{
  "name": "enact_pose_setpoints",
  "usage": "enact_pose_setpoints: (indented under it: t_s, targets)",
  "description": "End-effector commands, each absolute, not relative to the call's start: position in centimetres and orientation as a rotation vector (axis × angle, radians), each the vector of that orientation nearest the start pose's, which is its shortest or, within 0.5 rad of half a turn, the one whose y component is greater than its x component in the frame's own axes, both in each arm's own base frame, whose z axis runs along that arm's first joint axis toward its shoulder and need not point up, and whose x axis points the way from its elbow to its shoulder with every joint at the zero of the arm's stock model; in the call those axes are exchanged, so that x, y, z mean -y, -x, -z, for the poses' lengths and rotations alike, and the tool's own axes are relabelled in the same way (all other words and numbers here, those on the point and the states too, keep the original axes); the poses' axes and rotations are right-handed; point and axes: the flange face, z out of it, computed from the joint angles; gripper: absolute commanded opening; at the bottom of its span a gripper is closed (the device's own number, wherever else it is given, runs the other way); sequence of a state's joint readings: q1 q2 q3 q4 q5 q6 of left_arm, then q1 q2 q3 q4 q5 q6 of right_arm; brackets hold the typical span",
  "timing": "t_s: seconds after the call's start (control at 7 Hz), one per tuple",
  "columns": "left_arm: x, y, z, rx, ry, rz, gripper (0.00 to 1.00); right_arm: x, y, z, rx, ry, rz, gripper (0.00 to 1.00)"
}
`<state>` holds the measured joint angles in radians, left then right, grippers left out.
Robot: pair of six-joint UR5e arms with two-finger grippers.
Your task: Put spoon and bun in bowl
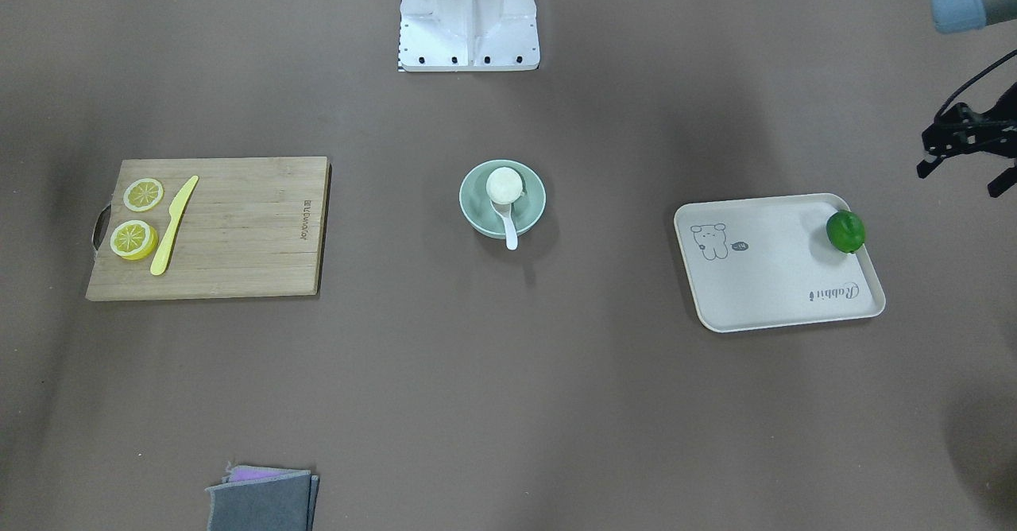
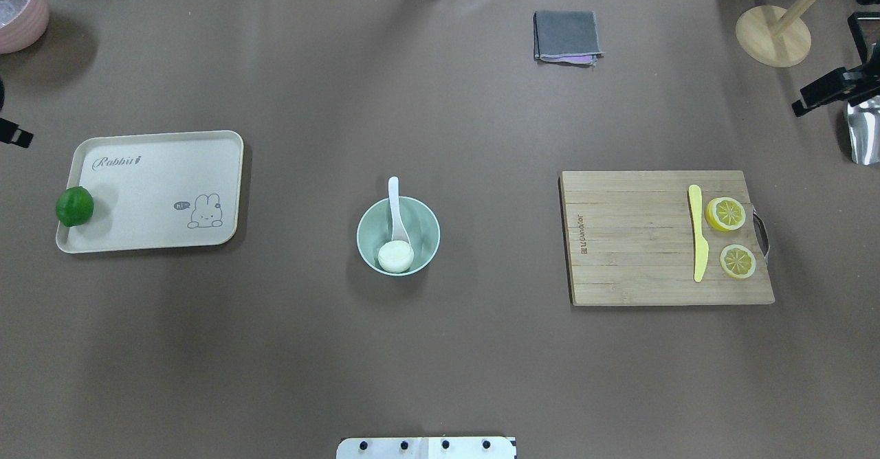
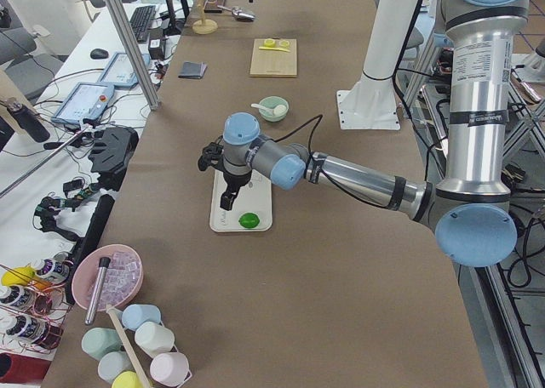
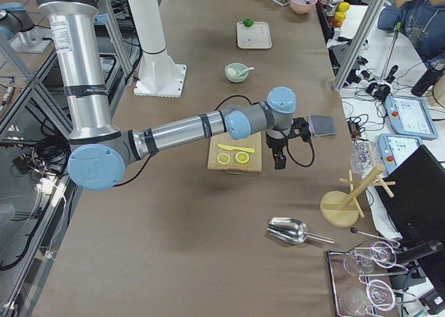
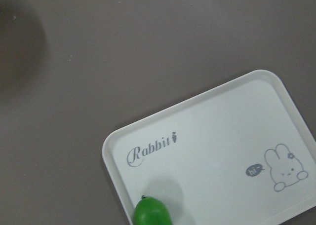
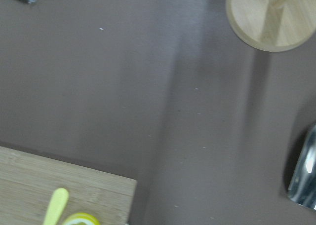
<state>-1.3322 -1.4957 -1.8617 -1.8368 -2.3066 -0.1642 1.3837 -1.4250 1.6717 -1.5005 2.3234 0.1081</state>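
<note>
Both task items lie inside the bowl (image 2: 421,222) at the centre of the desk (image 2: 440,349). The bun (image 2: 395,257) sits against the robot-side wall, seemingly on the scoop of the spoon (image 2: 394,201), whose handle is too long to fit and leans out over the far rim. The left pincer (image 1: 957,182) hangs spread and empty by the tray (image 1: 763,292). The right pincer (image 2: 815,98) is cut by the frame edge, but it is open and empty. Task judged complete.

Cannot see the scoop of the spoon (image 2: 393,201) under the bun (image 2: 395,256). Cropped at frame edges: left gripper (image 1: 958,180), right gripper (image 2: 825,95), lime (image 5: 152,212).
</note>
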Motion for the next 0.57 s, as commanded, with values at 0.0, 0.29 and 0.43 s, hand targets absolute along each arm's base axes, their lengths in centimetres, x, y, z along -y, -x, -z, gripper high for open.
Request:
enact_pose_setpoints:
  t_s: [0.0, 0.29, 0.43]
  targets:
    - [42.6, 0.1, -58.3, -0.767, -0.237, -0.187, 0.98, 55.8, -1.5, -57.0, 0.791, -0.186, 0.215, 1.0]
    - [41.9, 3.1, -63.2, -0.755, -0.172, -0.085, 0.98, 55.6, -1.7, -57.1, 0.771, -0.192, 0.216, 1.0]
    - [41.7, 3.6, -63.9, -0.752, -0.162, -0.067, 0.98, 55.7, -1.8, -57.5, 0.756, -0.193, 0.214, 1.0]
